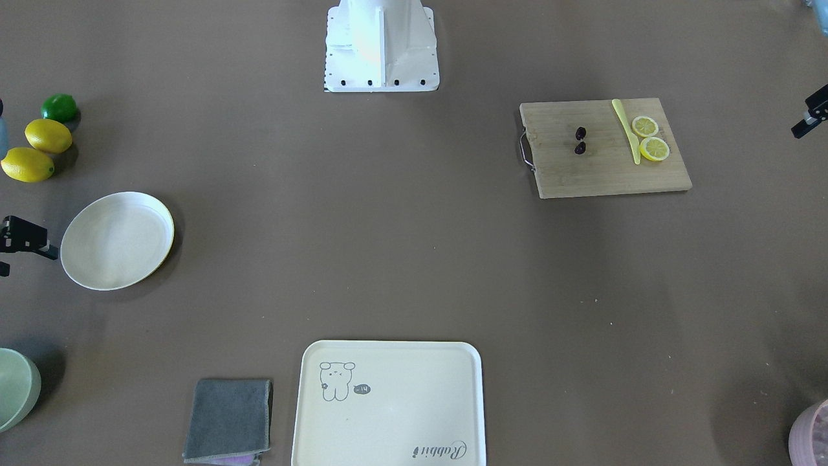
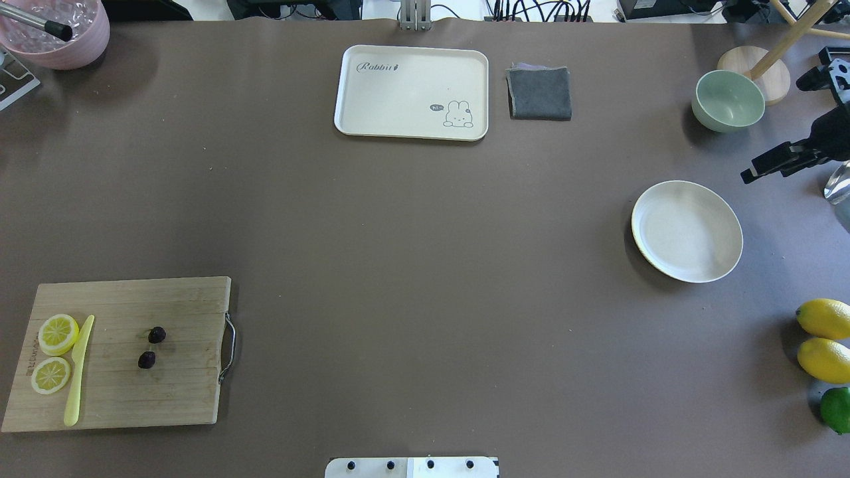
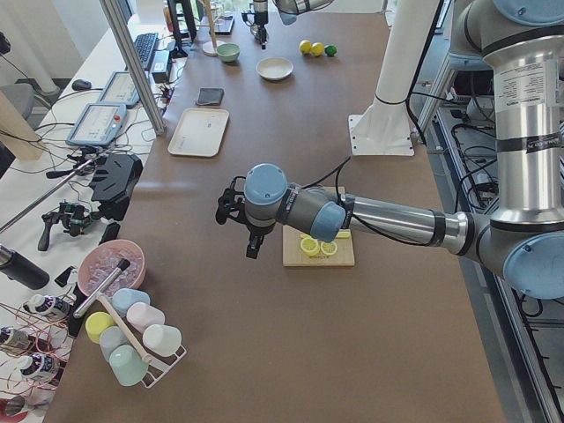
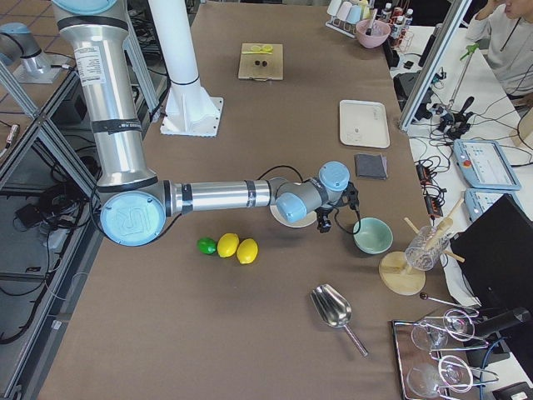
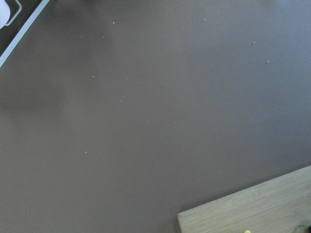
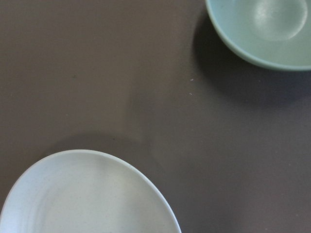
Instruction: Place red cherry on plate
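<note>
Red cherry (image 2: 147,359): two dark fruits lying on the wooden cutting board (image 2: 166,398), near its middle, somewhat toward the metal-handle end, well apart from both sets of jaws.

At the board's other end: two lemon slices (image 2: 58,334), with a yellow plastic knife (image 2: 78,372) just beside them, between slices and cherry.

Plate (image 2: 687,231): upright on the brown worktop (image 2: 425,265), far across from the board.

Left jaws: above the worktop, just off the lemon-slice end of the board. Spread wide open.

Right jaws: hanging by the plate's outer side, between plate and pale green bowl (image 2: 728,99). Again, spread wide.

Elsewhere on the worktop: cream rabbit tray (image 2: 412,93), folded grey cloth (image 2: 539,93) beside it, two lemons (image 2: 823,318) and a lime (image 2: 837,409) near the plate.
</note>
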Robot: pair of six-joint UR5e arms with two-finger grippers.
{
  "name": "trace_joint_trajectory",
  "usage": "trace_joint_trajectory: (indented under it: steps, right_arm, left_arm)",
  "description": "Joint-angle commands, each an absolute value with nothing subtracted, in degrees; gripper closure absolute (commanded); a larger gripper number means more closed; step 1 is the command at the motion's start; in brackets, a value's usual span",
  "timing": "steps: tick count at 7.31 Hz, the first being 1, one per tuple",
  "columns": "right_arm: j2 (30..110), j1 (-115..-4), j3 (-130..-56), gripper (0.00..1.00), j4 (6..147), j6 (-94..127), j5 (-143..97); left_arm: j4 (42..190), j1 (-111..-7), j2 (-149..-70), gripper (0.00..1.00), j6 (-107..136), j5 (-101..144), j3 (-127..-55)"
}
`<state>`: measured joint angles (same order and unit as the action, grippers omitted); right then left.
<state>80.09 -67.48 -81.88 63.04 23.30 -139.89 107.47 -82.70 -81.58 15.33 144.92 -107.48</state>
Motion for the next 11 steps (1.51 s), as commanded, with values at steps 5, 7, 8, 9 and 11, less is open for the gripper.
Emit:
trace_joint_trajectory:
  steps: [5,7,8,9,11]
  right_arm:
    - [79.7,-63.8,-77.8,0.29,63.0,25.1,-139.5]
    - [80.0,-63.5,-77.3,0.68,63.0,25.1,-139.6]
    - [80.0,-63.5,-77.3,1.00,63.1,25.2,-139.6]
    - [80.1,-63.5,-77.0,1.00,63.1,25.3,-139.8]
    - [78.2,-63.5,-77.9,1.00,63.1,30.2,-140.5]
  left_arm:
    - [124.5,-69.4,-81.7,0.02,43.9,138.7,-108.0]
    - [124.5,-69.4,-82.2,0.02,45.2,138.7,-108.3]
    - [124.5,-68.7,-82.4,0.02,47.3,138.7,-108.8]
    - [124.5,-66.6,-82.8,0.02,50.9,138.1,-109.8]
    - [124.5,-58.6,-82.4,0.02,61.0,131.3,-114.9]
